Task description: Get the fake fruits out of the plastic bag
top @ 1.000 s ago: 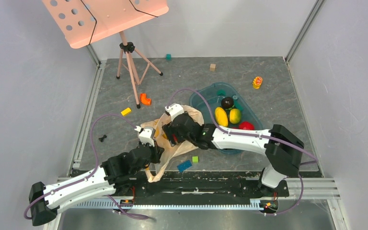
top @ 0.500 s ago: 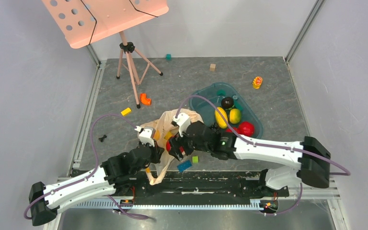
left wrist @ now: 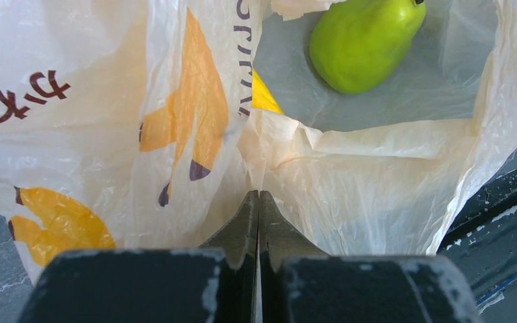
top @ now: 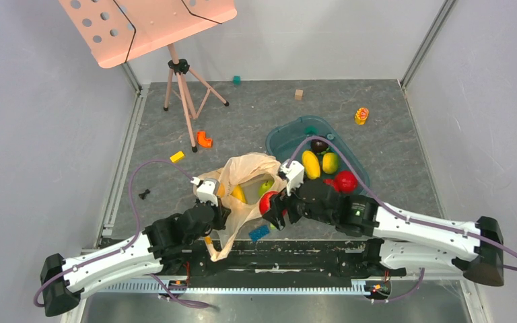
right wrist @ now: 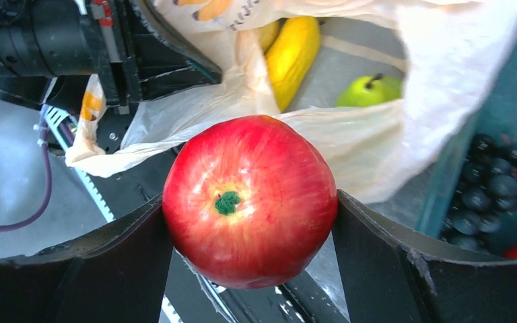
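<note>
The plastic bag (top: 246, 168) lies open, cream with banana prints. My left gripper (top: 210, 205) is shut on its near edge, the film pinched between the fingers (left wrist: 258, 198). Inside the bag lie a green pear (top: 266, 186), also in the left wrist view (left wrist: 363, 40), and a yellow banana piece (top: 239, 194) (right wrist: 293, 57). My right gripper (top: 270, 204) is shut on a red apple (right wrist: 249, 198) and holds it just outside the bag's near right rim, above the table's front edge.
A teal tray (top: 289, 131) to the right holds a lemon (top: 330, 162), a yellow piece (top: 311, 163), a second red apple (top: 345, 181), a dark plum (top: 320, 144) and black grapes (right wrist: 491, 188). A blue block (top: 259, 233) and green cube (top: 274, 223) lie near the apple. A music stand (top: 182, 81) stands at the back left.
My right gripper has drawn back out of the bag toward the near right, carrying the red apple. The bag's mouth has opened wider. My left gripper has kept its hold.
</note>
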